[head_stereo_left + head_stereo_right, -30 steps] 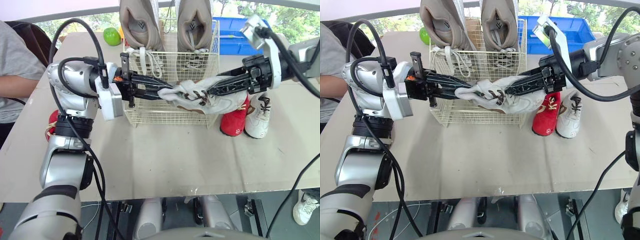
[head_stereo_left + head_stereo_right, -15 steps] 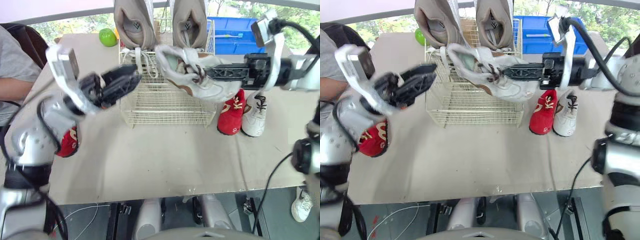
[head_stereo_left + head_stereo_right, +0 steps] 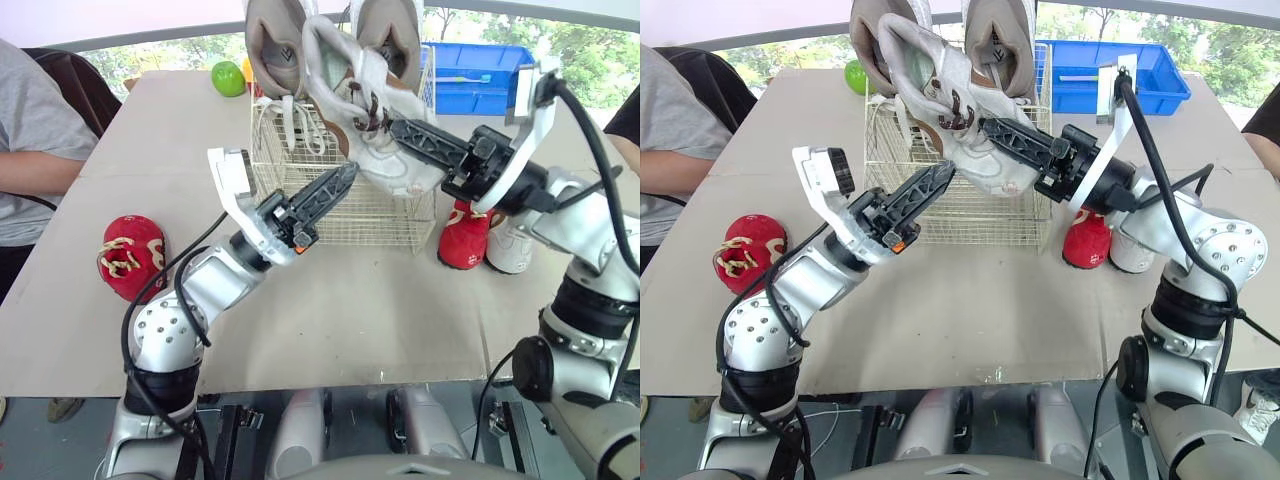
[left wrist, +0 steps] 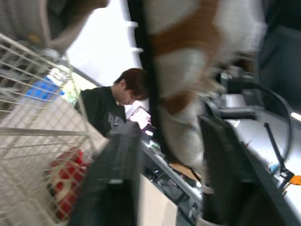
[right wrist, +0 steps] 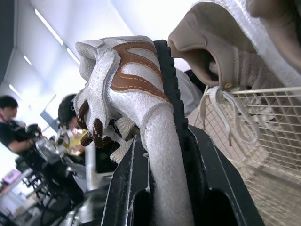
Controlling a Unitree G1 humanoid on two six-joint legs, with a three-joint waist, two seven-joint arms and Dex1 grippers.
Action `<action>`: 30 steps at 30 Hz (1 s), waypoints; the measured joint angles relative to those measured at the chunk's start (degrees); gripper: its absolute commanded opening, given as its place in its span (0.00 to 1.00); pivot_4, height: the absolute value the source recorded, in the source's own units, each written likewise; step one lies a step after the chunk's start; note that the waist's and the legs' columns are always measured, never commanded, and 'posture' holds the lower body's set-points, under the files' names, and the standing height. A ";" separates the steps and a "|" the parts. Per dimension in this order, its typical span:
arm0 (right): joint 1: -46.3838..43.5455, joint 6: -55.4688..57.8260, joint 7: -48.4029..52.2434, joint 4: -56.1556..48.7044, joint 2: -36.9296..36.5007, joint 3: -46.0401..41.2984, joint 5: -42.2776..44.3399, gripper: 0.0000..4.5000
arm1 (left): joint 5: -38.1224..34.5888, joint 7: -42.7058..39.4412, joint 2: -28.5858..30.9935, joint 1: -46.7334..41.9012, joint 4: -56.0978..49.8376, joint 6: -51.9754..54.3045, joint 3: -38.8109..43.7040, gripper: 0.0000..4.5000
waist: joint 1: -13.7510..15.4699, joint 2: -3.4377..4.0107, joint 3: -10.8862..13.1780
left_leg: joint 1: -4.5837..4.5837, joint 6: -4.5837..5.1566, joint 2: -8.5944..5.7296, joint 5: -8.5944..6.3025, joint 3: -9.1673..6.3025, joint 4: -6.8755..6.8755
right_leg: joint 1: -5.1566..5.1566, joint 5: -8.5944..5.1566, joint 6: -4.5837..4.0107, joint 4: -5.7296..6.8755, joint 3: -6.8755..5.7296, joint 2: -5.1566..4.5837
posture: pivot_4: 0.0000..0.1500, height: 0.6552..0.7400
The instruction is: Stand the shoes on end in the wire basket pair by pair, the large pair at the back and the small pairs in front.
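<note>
Right pincer [image 3: 402, 130] is clamped on the white-and-brown shoe [image 3: 365, 110]. It has swung the shoe from lying level before the basket [image 3: 340, 215] to steeply tilted over its front, close to the tan pair [image 3: 275, 40] at the back. Left pincer [image 3: 338, 182], which shared the grip a second ago, has let go and come back in to the shoe's edge, fingers parted and empty. The hand-over looks unfinished, and a fresh left grip on the shoe comes next.

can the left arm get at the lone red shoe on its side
Probably yes: the left pincer is open and empty, and the red shoe lies uncovered on the table with nothing between them.
</note>
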 measured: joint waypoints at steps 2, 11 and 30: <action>0.82 -2.46 -1.91 -0.87 -1.25 1.27 1.30 0.03 | 0.20 -0.02 -1.24 -1.28 1.17 0.66 0.10 0.00 | 0.03 0.00 0.00 | -0.01 0.00 -0.01 0.00 0.00 0.00 | -0.01 0.00 0.00 -0.02 0.03 -0.02 | 1.00 1.00; 3.11 -9.02 -3.08 -2.23 -6.50 5.95 3.32 0.03 | 3.84 -2.01 -2.73 -3.53 3.44 2.64 0.35 0.00 | 0.00 0.00 0.00 | -0.01 0.00 -0.01 0.00 0.02 0.00 | -0.01 0.00 0.00 -0.04 0.05 0.00 | 1.00 1.00; 4.58 -13.68 0.08 -3.51 -13.16 10.91 5.80 0.02 | 11.81 -5.52 -3.91 -5.28 5.45 3.66 3.24 1.00 | 0.15 -0.01 0.00 | -0.04 0.01 0.01 -0.01 0.00 0.00 | -0.01 0.00 0.00 -0.12 0.08 -0.01 | 1.00 1.00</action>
